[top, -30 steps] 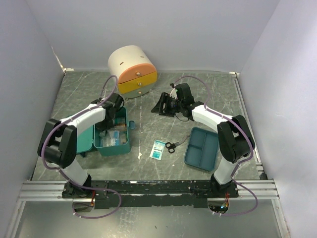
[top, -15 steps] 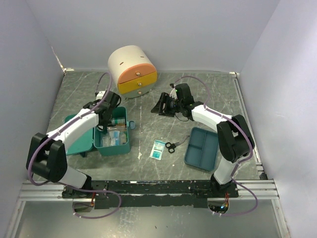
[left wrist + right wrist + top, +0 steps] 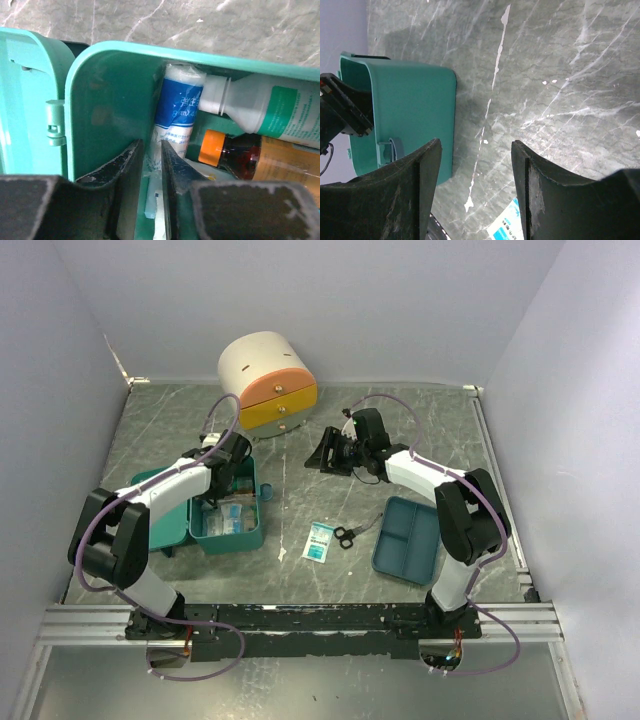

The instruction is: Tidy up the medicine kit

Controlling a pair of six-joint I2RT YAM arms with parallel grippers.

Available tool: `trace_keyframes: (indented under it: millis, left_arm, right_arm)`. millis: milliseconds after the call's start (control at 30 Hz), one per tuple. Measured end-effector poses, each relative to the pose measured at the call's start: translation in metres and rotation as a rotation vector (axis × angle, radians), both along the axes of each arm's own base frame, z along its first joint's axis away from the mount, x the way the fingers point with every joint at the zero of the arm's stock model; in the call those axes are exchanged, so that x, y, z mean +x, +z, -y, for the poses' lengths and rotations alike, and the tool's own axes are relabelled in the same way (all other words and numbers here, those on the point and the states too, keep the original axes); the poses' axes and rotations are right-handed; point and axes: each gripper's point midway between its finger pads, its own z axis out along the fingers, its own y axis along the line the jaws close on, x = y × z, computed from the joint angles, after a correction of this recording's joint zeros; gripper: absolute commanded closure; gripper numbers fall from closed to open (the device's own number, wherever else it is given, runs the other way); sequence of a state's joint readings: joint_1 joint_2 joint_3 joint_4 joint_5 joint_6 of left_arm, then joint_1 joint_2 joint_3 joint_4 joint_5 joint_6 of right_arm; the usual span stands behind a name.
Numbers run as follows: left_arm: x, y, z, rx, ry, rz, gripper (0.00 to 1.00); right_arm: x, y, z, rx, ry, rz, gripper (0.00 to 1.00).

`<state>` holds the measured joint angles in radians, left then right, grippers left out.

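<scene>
Jaws of the left gripper (image 3: 152, 147) stand a narrow slit apart inside the medicine kit (image 3: 105, 95), close against one inner wall. The lower end of a blue-and-white gauze roll (image 3: 177, 115) shows in the gap, and we cannot tell whether the fingers touch it. Past the roll, deeper in the kit, a white bottle with a green label (image 3: 260, 107) lies on its side. An amber bottle with an orange cap (image 3: 250, 160) lies beside it.

From above, we see the teal kit resting open on the grey marbled table (image 3: 300, 420). Its lid (image 3: 165, 525) is folded flat to the kit's left, and the left gripper reaches down into the kit's far end.

The right gripper (image 3: 476, 145) hangs well to the kit's right and a little farther back. Its jaws are spread wide, with only table surface between them, and its wrist camera looks back toward the kit's outer wall.

To the kit's right, at its near end, lie a small white-and-blue sachet (image 3: 320, 540) and black-handled scissors (image 3: 345, 535), side by side. A dark-blue divided tray (image 3: 405, 540) lies farther right of the kit. A cream cabinet with orange and yellow drawers (image 3: 265, 380) stands behind the kit.
</scene>
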<state>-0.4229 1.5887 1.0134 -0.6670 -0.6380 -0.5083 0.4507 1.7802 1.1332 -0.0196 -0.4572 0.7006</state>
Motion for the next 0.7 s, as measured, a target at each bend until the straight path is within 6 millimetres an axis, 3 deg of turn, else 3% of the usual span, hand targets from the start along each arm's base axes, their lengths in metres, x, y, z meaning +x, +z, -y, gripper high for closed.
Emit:
trace_keyframes:
  millis: [67, 200, 367, 700]
  left_arm:
    - [0.000, 0.002, 0.001, -0.006, 0.000, 0.003, 0.65]
    - [0.003, 0.015, 0.003, -0.027, 0.001, 0.032, 0.80]
    - [0.006, 0.026, 0.005, -0.047, 0.002, 0.068, 0.86]
    - [0.006, -0.014, 0.012, -0.050, -0.011, -0.032, 0.86]
  right_arm:
    - [0.000, 0.000, 0.000, 0.000, 0.001, 0.000, 0.42]
    - [0.000, 0.000, 0.000, 0.002, 0.001, -0.001, 0.42]
    - [0.000, 0.001, 0.000, 0.006, 0.002, 0.002, 0.42]
    - [0.001, 0.002, 0.000, 0.007, 0.001, 0.004, 0.42]
